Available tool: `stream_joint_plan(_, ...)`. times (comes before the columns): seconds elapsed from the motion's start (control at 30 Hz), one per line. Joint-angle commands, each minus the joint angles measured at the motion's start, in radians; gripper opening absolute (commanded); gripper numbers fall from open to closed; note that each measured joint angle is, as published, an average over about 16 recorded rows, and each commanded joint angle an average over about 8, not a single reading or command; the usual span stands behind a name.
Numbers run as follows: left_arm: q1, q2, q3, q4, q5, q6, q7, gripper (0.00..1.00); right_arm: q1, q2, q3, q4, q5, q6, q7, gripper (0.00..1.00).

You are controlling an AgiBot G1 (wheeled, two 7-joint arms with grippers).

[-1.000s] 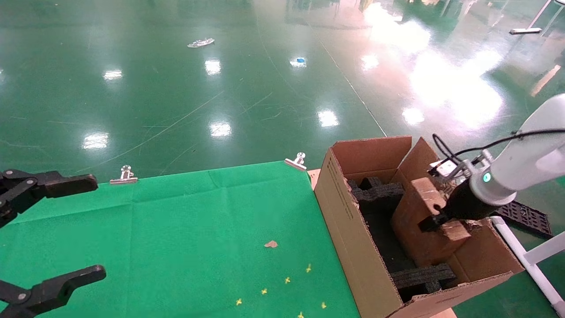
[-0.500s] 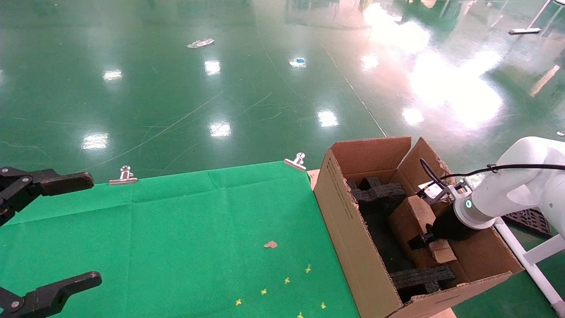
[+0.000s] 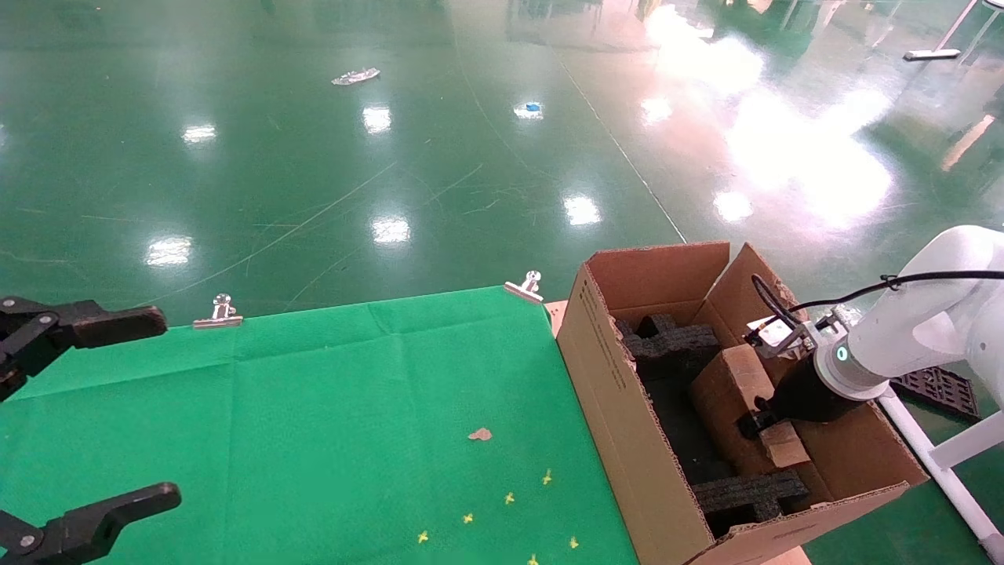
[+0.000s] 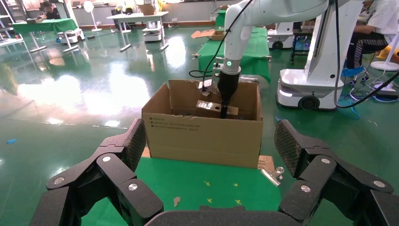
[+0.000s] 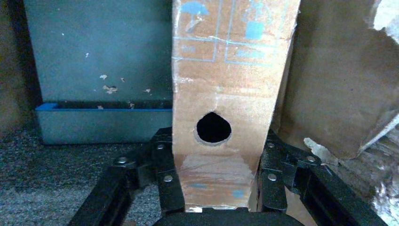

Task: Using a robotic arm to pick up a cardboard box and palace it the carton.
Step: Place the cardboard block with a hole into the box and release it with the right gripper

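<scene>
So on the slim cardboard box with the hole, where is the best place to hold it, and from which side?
Across its two broad faces at the narrow end with the round hole, coming from above. The cardboard box is thin enough to fit between the fingers, as the right hand shows, letting go of it inside the carton. The left hand is open, over the table.

Right pincer (image 3: 754, 424) releases cardboard box (image 3: 733, 392) inside carton (image 3: 627, 408).

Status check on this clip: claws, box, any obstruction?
Right claw letting go of the cardboard box, down inside the carton. Left claw open, parked over the green cloth. Black foam inserts flank the box.
</scene>
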State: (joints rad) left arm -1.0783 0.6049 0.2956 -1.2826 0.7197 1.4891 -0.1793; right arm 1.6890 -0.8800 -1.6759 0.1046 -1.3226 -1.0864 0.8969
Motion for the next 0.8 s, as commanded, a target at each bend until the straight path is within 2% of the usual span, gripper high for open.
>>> stream_joint_plan(0.03,0.0,0.0,0.0,0.0,0.0,0.0,0.0,1.0,0.003,-0.003,0.0,-0.01,0.001,-0.006,-0.006,1.0)
stream_joint_plan(0.53,0.0,0.0,0.001,0.0,-0.001,0.0,0.0,1.0,0.034,-0.018,0.002,-0.053,0.001,-0.032,-0.032,1.0)
stream_joint_plan(0.8,0.0,-0.001,0.001,0.0,-0.001,-0.001,0.001,1.0,0.114,-0.01,0.012,-0.056,0.013,-0.045,-0.064,1.0)
